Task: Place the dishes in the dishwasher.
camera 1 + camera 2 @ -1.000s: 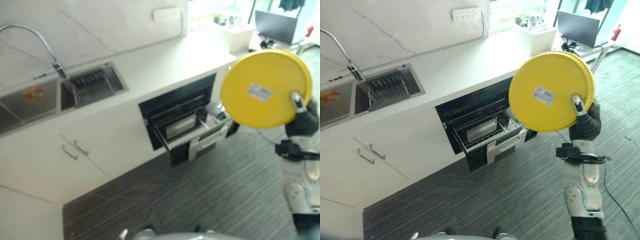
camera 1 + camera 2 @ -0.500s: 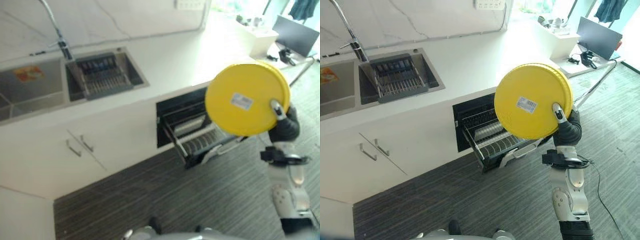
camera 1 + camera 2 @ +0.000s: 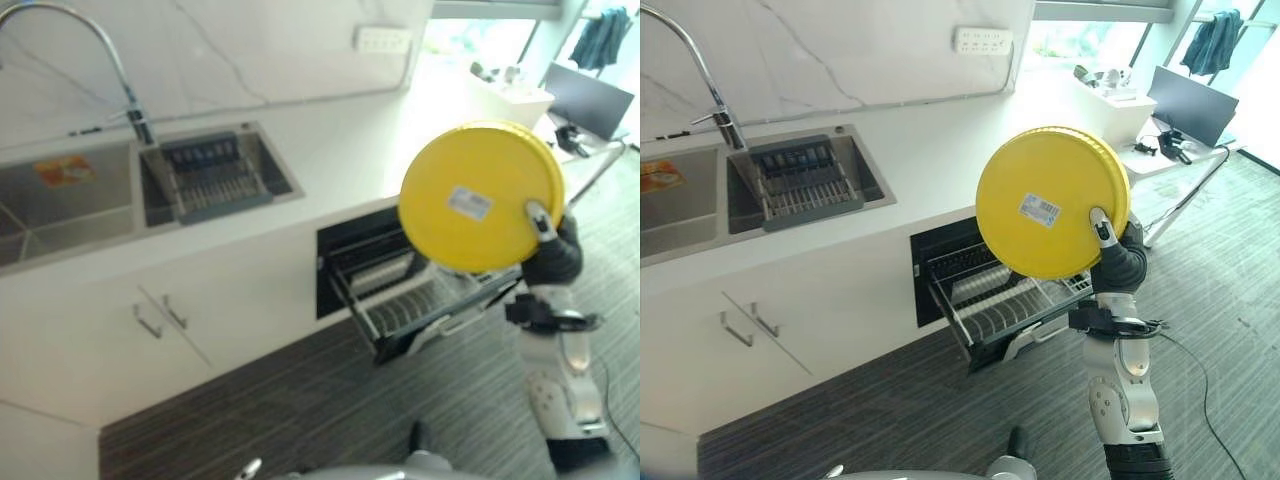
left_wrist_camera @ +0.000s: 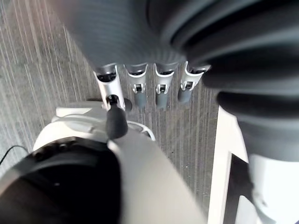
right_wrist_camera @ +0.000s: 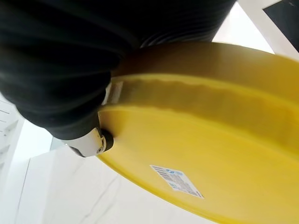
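Note:
My right hand (image 3: 1118, 258) holds a round yellow plate (image 3: 1050, 200) upright at chest height, its underside with a white label towards me. The thumb (image 3: 1101, 225) presses on the plate's lower right rim and the fingers are hidden behind it. In the right wrist view the plate's labelled face shows at a slant beside the dark cover. Below and behind the plate, the dishwasher (image 3: 940, 262) under the counter stands open with its wire rack (image 3: 995, 305) pulled out over the floor. My left hand (image 4: 147, 84) hangs low over the carpet with straight fingers, holding nothing.
A white counter (image 3: 940, 140) runs along the wall with a sink (image 3: 680, 205), a drain rack (image 3: 800, 185) and a tall tap (image 3: 700, 70). White cabinet doors with handles (image 3: 745, 325) sit left of the dishwasher. A desk with a monitor (image 3: 1195, 100) stands at the far right.
The whole picture has shifted, so the camera moved. The plate stays held up in my right hand, and more of the pulled-out rack shows under it now.

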